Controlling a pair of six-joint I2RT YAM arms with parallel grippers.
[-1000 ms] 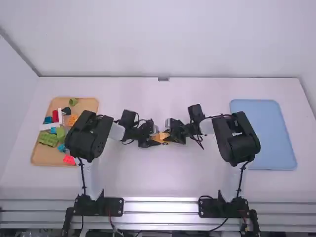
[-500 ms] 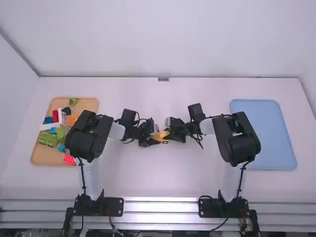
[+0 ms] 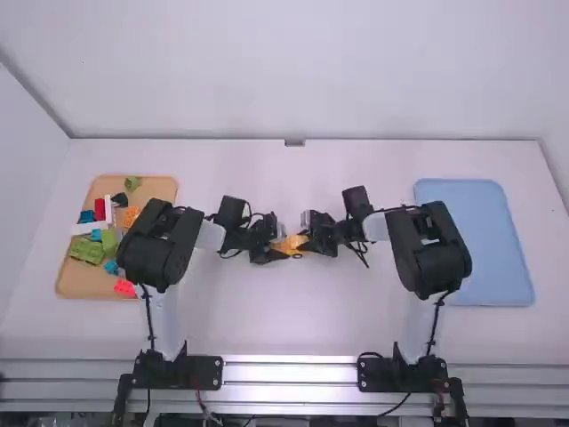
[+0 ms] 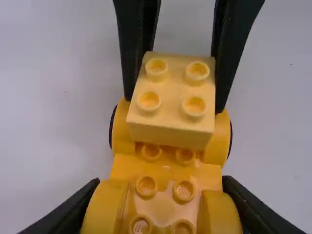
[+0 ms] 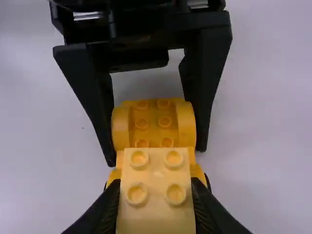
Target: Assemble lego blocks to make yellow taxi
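Right now, mid-table: you've got the yellow car base [image 3: 291, 245] between the two grippers, out in front of the arms, with the pale yellow block [image 4: 170, 97] over it.
Left gripper: yours here [image 3: 277, 251] comes in from the left side of the car; in its wrist view, its fingers [image 4: 83, 207] are closed in on both sides of the yellow car base's rounded end.
Right gripper: this one [image 3: 307, 242] meets it from the other side, and look, its fingers [image 5: 103, 209] are pinching the pale yellow block by two opposite sides.
Pale yellow block: studs up for you, four of them in a square, lying across the base next to the exposed studs; you can't tell from here whether it is pressed fully down.
Car base: rounded yellow pieces at both ends, two rows of studs between them, and dark wheel edges [image 4: 230, 139] peeking out beside the end near the block.
Tan tray: over on your left, the tan tray [image 3: 78, 283] carries green blocks [image 3: 87, 251], a red block [image 3: 100, 210], a white block [image 3: 87, 228], an orange block [image 3: 131, 216], blue pieces and a pinkish-red block [image 3: 124, 287], partly behind the left arm.
Blue tray: flat on the table at your right, there's the blue tray [image 3: 480, 240], just beyond the right arm's elbow.
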